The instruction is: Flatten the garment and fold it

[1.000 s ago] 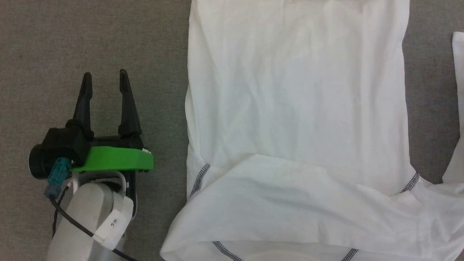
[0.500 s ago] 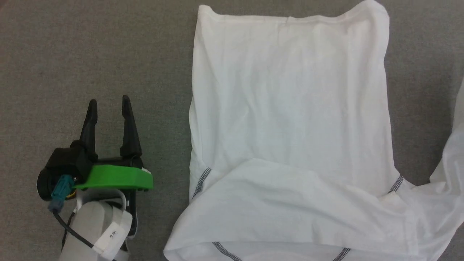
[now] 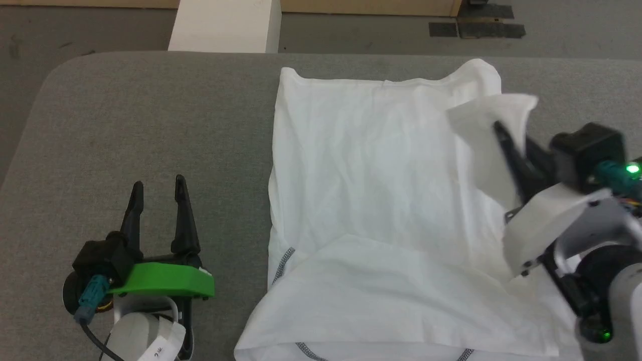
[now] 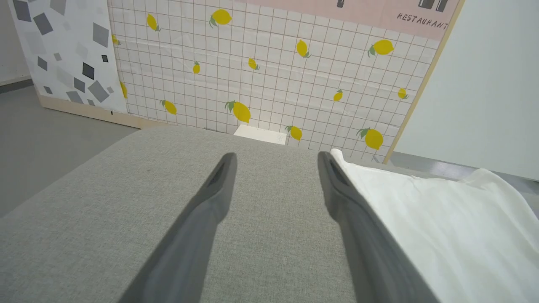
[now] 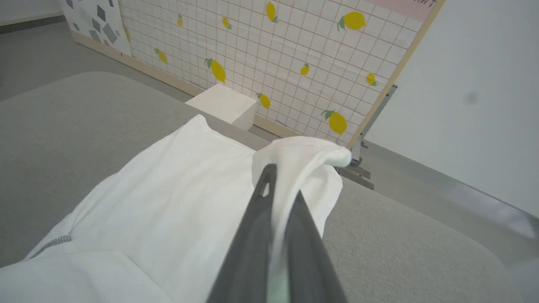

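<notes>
Shirt point(image 3: 381, 200): white, thin knit, lightly creased. It lies on the table point(image 3: 150, 100) and takes up the centre and right of the head view. Its straight far edge runs near the table's far edge at the top. Across the lower part a second layer lies over the body with a curved upper edge. Grey zigzag seam point(image 3: 283, 256) shows at the lower left of the shirt, more at the bottom edge.

Upper right of the head view: one flap of the shirt is raised off the table and curls over at its tip.

Right gripper point(image 5: 282, 185): fingers clamped together on that raised flap, with cloth draping over both sides of them.

Left gripper point(image 3: 158, 183): lower left of the head view, fingers spread with nothing between them, over bare table beside the shirt's left edge and apart from it.

Table: grey woven fabric, matte, rounded corners.

Box point(image 3: 225, 25): plain white, rigid, square-edged, beyond the far table edge at top centre. Contents cannot be told.

Wall panel point(image 4: 273, 63): white grid with yellow lemons.
</notes>
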Controlling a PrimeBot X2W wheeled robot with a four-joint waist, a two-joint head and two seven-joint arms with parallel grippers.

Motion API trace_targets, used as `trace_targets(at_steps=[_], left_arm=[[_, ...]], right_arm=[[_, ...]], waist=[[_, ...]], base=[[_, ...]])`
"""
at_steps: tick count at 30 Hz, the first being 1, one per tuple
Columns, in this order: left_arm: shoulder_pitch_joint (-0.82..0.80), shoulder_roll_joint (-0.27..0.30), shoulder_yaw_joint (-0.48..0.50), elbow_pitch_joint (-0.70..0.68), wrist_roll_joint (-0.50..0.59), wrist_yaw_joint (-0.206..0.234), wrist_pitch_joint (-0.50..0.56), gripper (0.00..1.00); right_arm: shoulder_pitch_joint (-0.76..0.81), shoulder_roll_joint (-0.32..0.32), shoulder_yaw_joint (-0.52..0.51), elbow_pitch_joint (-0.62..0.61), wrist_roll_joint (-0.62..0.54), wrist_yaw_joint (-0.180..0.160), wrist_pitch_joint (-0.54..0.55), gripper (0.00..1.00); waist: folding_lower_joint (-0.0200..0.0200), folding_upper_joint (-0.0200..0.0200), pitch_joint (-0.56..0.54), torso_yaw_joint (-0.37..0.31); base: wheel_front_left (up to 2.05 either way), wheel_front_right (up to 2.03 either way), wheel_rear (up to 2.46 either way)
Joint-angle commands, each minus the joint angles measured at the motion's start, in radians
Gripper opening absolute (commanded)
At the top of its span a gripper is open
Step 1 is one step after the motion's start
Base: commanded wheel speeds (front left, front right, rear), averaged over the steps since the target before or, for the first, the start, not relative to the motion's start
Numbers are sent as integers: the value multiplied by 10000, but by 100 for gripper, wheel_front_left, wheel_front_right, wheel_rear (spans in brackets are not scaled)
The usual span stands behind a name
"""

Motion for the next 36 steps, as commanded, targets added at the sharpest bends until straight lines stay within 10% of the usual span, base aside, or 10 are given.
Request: trace_targets(at_steps=[1,26,28,29,36], left_arm=[[161,-65,41,19,148,-57,-45,100],[-394,-606,41,443,413,-591,-45,100],[-401,-623,52,510,425,-615,-45,100],[-386,-629,60,542,427,-624,-45,100],[-60,-650,192,729,467,-685,-45,100]], right_arm=[[76,-23,535,-117,107,-15,131,0],[-1583,1335,7134,7146,793,-15,-910,0],[-1597,1282,7477,7479,1113,-15,-735,84],[-1597,1248,7545,7552,1282,-15,-649,100],[-1378,825,7165,6063,2724,-15,-1132,100]], waist=[[1,0,-144,175],[1,0,636,1041],[1,0,575,1017],[1,0,528,988],[1,0,-164,501]], base=[[0,0,0],[0,0,0],[0,0,0],[0,0,0],[0,0,0]])
